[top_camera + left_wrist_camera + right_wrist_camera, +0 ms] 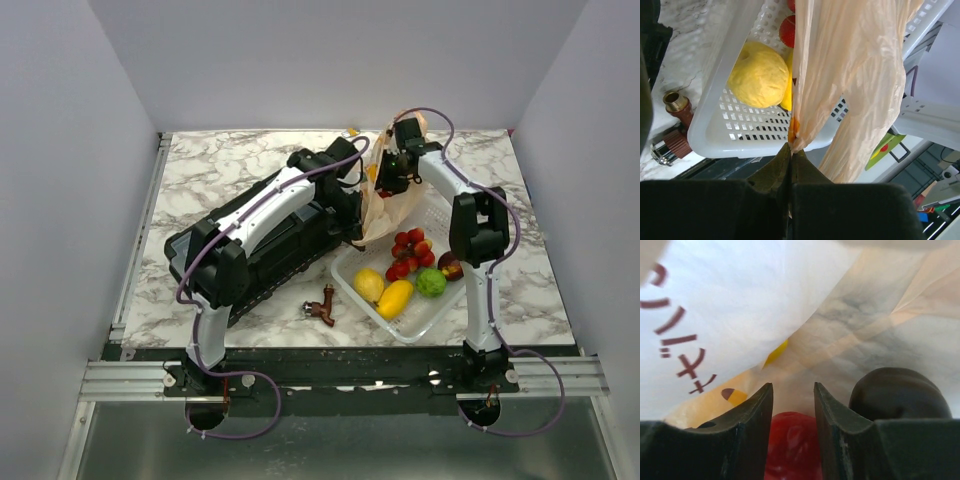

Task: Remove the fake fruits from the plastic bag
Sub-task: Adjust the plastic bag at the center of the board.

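With several fruits (369,284) already in the basket (405,338), the left gripper (791,150) pinches the bag (855,65) tight while the right gripper (793,390), half open inside it, straddles a red fruit (792,445) beside a plum (897,392), both left to remove.

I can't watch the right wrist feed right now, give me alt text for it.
Inside the plastic bag, the right gripper has its fingers a little apart, a glossy red fruit showing in the gap; whether they grip it is unclear. A near-black plum sits just right of them, against the bag's translucent printed wall.
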`<move>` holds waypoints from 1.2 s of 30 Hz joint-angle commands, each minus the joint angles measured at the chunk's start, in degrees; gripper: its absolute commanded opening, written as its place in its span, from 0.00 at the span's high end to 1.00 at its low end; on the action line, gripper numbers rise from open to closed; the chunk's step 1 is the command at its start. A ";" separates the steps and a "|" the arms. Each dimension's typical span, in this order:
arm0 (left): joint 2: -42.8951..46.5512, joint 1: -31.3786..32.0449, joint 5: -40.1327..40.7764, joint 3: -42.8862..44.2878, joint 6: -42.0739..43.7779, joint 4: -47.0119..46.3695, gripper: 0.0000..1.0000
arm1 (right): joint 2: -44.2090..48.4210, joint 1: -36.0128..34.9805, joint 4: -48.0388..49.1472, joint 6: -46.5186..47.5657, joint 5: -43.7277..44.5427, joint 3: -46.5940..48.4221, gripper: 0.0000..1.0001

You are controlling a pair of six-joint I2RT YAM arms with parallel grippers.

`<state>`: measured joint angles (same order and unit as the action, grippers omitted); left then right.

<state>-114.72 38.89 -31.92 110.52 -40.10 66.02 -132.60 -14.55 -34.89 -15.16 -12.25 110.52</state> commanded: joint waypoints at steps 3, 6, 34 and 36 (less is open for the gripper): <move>-4.02 -1.58 -0.27 5.42 -1.25 1.74 1.00 | 0.12 0.63 -0.37 -1.77 5.38 6.28 0.69; -5.99 -1.54 0.41 11.24 -0.89 4.39 1.00 | 0.70 2.13 0.89 -2.93 6.97 6.93 0.76; -0.51 -2.31 5.64 19.06 -1.22 4.36 1.00 | 0.42 18.88 -0.22 -13.29 13.47 25.58 0.40; -0.34 -2.55 7.06 16.02 -1.13 6.32 1.00 | 2.34 18.77 1.15 -14.24 6.49 22.10 0.40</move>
<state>-116.01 36.88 -27.83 132.66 -42.44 60.84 -133.75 2.74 -36.62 -26.22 0.54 136.03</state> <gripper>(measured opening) 0.003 0.597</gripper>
